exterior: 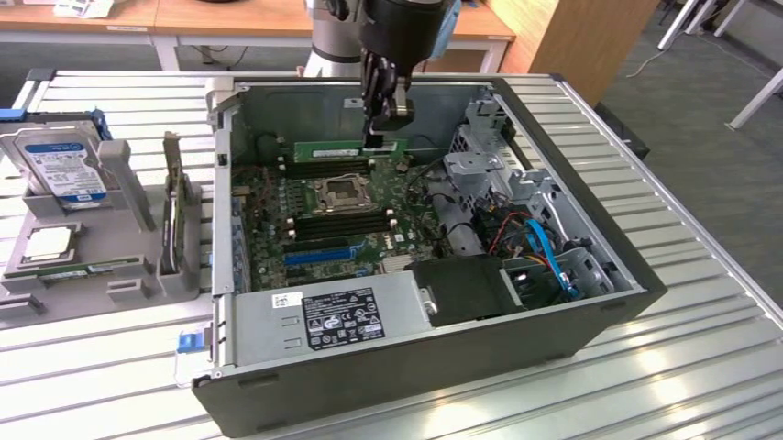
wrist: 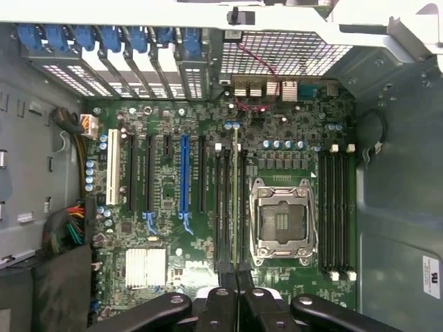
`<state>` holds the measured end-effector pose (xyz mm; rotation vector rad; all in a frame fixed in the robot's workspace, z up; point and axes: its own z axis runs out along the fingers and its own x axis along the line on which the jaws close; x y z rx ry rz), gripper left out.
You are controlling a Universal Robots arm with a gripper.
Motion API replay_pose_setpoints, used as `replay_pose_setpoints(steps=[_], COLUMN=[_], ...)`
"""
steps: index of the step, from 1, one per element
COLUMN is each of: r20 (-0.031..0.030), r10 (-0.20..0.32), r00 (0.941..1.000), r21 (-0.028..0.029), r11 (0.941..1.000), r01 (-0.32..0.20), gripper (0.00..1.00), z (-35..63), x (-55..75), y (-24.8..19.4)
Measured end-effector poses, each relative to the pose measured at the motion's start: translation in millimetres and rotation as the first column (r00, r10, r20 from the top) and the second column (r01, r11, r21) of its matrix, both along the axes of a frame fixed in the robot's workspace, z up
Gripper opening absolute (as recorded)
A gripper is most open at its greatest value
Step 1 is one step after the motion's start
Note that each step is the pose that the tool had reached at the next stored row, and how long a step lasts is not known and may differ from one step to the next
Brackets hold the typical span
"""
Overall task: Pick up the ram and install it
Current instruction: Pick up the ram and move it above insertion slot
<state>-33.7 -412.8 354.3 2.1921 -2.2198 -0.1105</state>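
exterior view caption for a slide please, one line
Gripper shut on the ram, holding it over the motherboard inside the open computer case.

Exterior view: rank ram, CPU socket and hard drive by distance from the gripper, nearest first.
1. ram: held by the gripper, inside the case.
2. CPU socket: on the board, just beyond the gripper.
3. hard drive: outside the case, far on the exterior view's left.

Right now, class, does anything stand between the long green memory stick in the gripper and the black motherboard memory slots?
Nothing visible does. The long thin green ram, held in the black gripper, hangs directly over the empty black memory slots beside the silver processor socket.
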Motion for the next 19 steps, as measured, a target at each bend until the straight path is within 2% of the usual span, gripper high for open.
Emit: replay_pose_setpoints(steps=[3,19], r20=[0.0000,0.0000], r10=[0.000,0.000], r00=[1.0000,1.0000], r21=[-0.0001,0.0000], r11=[1.0000,1.0000], r01=[0.000,0.000], gripper=[0.11,0.11], z=[-0.2,-0.5], x=[0.0,1.2], y=[3.3,3.3])
